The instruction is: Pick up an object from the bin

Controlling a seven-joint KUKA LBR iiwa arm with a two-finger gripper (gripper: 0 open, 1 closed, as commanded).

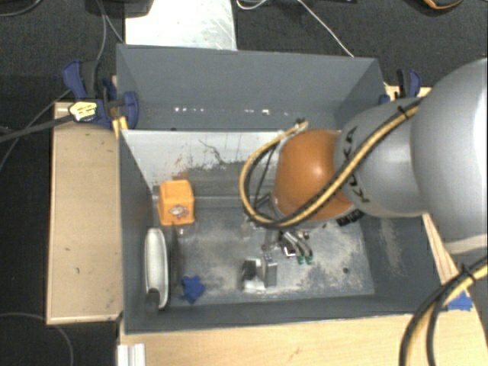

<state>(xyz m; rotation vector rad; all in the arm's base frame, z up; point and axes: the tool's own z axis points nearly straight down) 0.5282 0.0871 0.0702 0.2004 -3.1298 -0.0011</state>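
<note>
My end effector [264, 268] hangs low over the bin [229, 90] floor, to the right of the orange block [176, 202] and nearer the front wall than that block. My wrist's orange cover [305, 175] and its looped cables sit above it and hide much of it, so I cannot tell whether it is open or closed. I see nothing that I could call held.

A small grey piece [251, 280] shows below my wrist, right of the orange block and further forward, at the tip of my end effector. Its outline runs into my metal parts, so I cannot judge its long axis, nor whether it is part of my own gripper or a separate thing, nor in that case whether I touch it.

Two other things lie towards the block's side. A blue scrap [191, 288] sits forward of the orange block, between the grey piece and the left wall. A long white thing [156, 268] lies along that wall, forward of the block, its long axis running from back to front.

I cannot plan a pick of the grey piece, since I cannot tell whether it is part of my gripper. The blue scrap would call for a reach towards the block's side.
</note>
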